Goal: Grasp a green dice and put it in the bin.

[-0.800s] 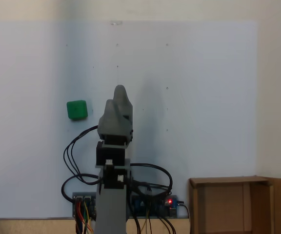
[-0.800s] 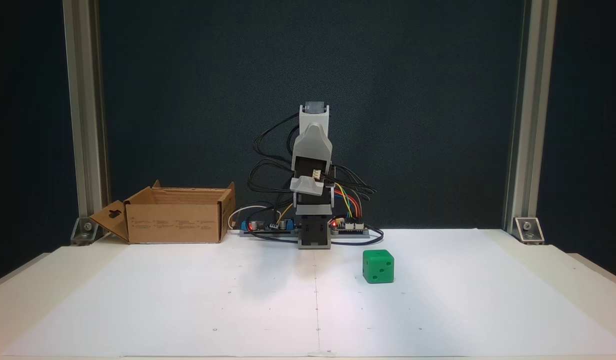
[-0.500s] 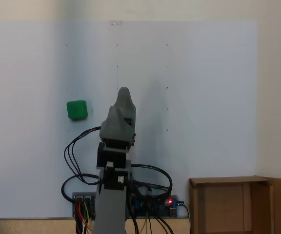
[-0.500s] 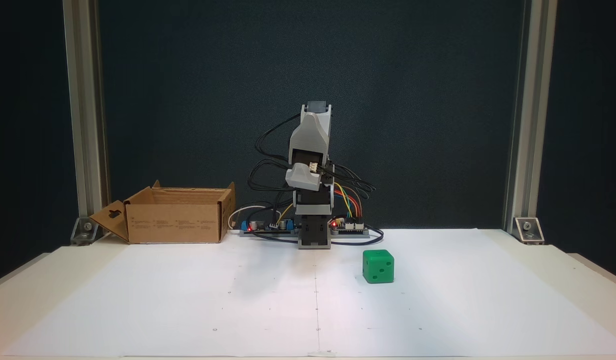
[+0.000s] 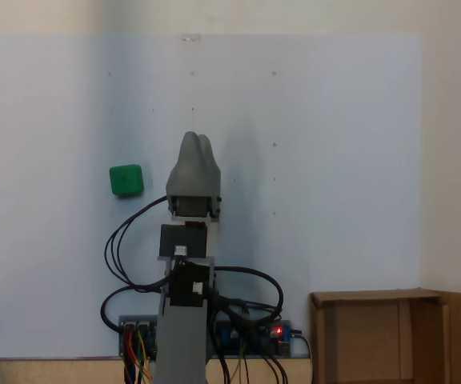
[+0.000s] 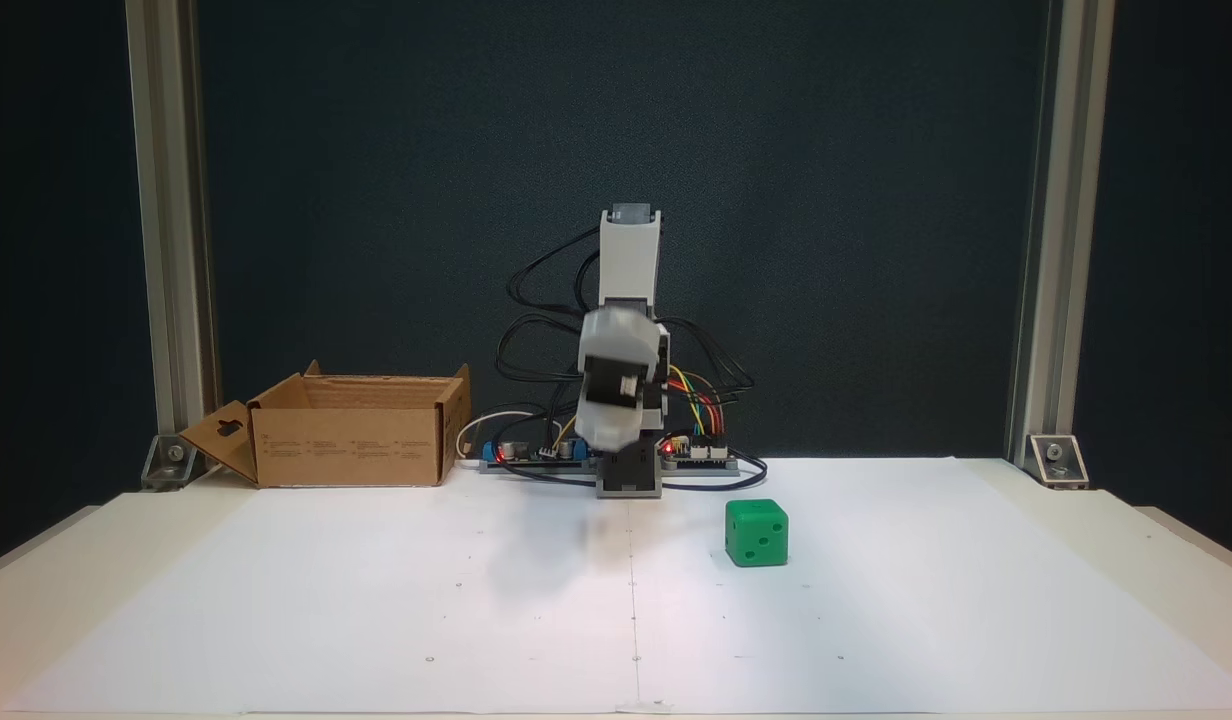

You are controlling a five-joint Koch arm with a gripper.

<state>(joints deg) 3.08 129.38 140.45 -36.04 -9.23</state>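
White paper [image 6: 376, 600] covered the table.
Folded arm's gripper [image 5: 196, 138] (tips slightly parted, empty) pointed forward above it, apart from the green dice [image 6: 757, 533].

Dice [image 6: 756, 532] right of arm base (bin [image 6: 351, 440] left).

Green dice [image 6: 757, 532] on white paper, open cardboard bin [image 6: 351, 440] well apart

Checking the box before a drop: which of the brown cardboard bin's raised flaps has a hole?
The end flap of the brown cardboard bin, splayed outward at left; the other flaps look plain.
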